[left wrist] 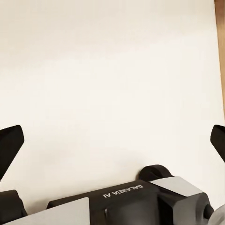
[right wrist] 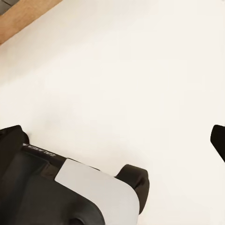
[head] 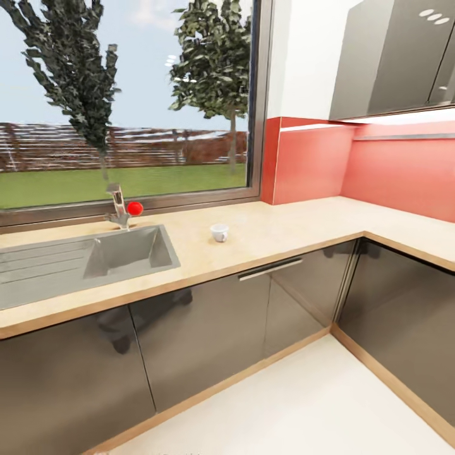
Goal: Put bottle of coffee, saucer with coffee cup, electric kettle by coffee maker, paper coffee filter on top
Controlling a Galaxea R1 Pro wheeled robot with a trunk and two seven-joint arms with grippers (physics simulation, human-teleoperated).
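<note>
One coffee cup, small and white, stands upright on the pale countertop, mouth up, long axis vertical; handle direction too small to tell. It sits to the right of the steel sink, well apart from the faucet with its red knob. Left gripper: dark fingertips spread wide over white floor, nothing between. Right gripper: fingers likewise apart, holding nothing, over the same floor
</note>
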